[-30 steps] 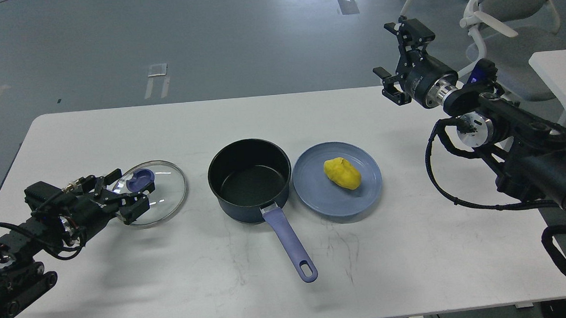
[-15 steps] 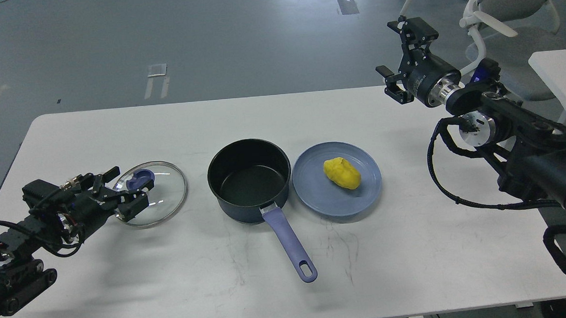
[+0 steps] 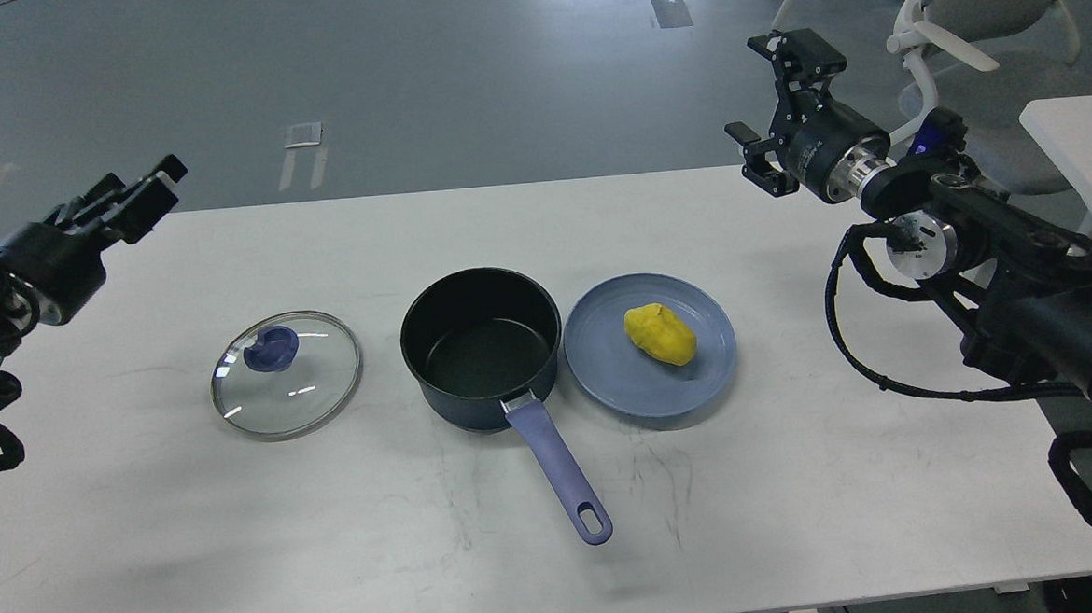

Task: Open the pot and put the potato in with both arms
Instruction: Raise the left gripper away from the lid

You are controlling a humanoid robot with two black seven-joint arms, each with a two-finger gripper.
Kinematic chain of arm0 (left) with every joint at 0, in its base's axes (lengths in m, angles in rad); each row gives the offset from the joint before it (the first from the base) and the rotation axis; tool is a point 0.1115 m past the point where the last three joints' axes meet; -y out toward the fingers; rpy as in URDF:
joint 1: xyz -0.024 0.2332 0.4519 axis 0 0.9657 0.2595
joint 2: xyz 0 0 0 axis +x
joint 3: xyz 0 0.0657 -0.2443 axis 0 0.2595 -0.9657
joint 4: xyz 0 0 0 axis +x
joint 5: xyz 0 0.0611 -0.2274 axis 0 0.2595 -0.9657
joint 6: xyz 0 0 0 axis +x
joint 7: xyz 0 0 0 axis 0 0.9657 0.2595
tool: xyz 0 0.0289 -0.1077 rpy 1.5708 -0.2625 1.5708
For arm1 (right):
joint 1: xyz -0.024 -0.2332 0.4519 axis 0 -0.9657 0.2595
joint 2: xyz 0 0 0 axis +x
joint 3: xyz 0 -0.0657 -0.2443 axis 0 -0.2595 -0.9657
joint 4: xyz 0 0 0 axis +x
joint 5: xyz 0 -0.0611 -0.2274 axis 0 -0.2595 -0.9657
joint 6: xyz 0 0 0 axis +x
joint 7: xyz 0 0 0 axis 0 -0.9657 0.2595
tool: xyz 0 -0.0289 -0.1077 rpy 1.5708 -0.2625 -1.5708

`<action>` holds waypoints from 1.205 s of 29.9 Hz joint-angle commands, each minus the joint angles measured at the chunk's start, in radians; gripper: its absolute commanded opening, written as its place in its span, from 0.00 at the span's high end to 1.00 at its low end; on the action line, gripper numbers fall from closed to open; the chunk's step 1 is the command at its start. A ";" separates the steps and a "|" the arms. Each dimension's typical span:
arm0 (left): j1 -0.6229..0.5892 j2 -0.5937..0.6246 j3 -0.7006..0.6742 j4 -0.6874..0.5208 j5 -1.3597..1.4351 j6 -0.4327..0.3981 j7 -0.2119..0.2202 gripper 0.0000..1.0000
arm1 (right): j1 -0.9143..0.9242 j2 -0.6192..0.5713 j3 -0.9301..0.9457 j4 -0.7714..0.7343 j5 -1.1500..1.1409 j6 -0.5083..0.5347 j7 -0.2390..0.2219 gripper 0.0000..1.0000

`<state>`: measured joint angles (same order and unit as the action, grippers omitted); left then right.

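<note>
A white surface [image 3: 798, 480] carried three items in a row: a glass lid [image 3: 286, 373] lying flat at left, an open dark pot [image 3: 481, 347] at centre, and a blue plate [image 3: 690, 374] touching the pot's right side.

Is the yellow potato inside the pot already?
No, the potato sits on the blue plate beside the pot, which is open and empty.

One view only, from the robot's head, facing forward and steeply down; the white worktop [image 3: 798, 480] fills the lower two thirds at middling range; grey floor fills the upper frame; arms enter at both side edges.
</note>
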<state>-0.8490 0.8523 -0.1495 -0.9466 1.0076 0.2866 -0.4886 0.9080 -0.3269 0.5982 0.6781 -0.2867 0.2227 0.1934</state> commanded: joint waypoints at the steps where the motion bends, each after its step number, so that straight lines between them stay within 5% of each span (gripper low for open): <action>1: -0.068 0.016 -0.001 0.002 -0.190 -0.128 0.000 0.02 | 0.002 0.000 0.000 0.004 0.001 0.001 0.000 0.00; 6: -0.163 0.042 -0.001 0.026 -0.435 -0.361 0.000 0.02 | 0.003 0.000 0.000 0.009 0.001 0.003 -0.002 0.00; 10: -0.252 0.033 -0.057 0.090 -0.645 -0.625 0.000 0.02 | 0.006 0.000 0.000 0.038 0.000 0.003 0.000 0.00; 12: -0.258 0.028 -0.094 0.097 -0.701 -0.678 0.088 0.02 | 0.008 0.000 -0.001 0.043 0.000 0.003 -0.002 0.00; 14: -0.260 -0.001 -0.180 0.097 -0.780 -0.742 0.267 0.02 | 0.012 -0.001 -0.003 0.047 -0.002 0.003 0.000 0.00; 16: -0.260 -0.033 -0.237 0.095 -0.794 -0.775 0.362 0.02 | 0.018 -0.003 -0.005 0.047 -0.006 0.003 0.000 0.00; 19: -0.260 -0.074 -0.312 0.095 -0.796 -0.775 0.418 0.02 | 0.023 -0.004 -0.006 0.047 -0.014 0.004 0.000 0.00; 26: -0.245 -0.174 -0.370 0.097 -0.903 -0.775 0.421 0.02 | 0.019 -0.052 -0.009 0.109 -0.017 0.003 0.000 0.00; 33: -0.173 -0.265 -0.374 0.089 -1.064 -0.775 0.361 0.02 | 0.029 -0.113 -0.075 0.162 -0.023 0.003 0.003 0.00; 36: -0.171 -0.295 -0.374 0.098 -1.066 -0.775 0.367 0.02 | 0.052 -0.164 -0.125 0.205 -0.116 0.004 0.017 0.00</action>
<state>-1.0241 0.5862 -0.5237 -0.8560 -0.0551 -0.4886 -0.1220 0.9403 -0.4466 0.5197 0.8470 -0.3186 0.2258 0.1973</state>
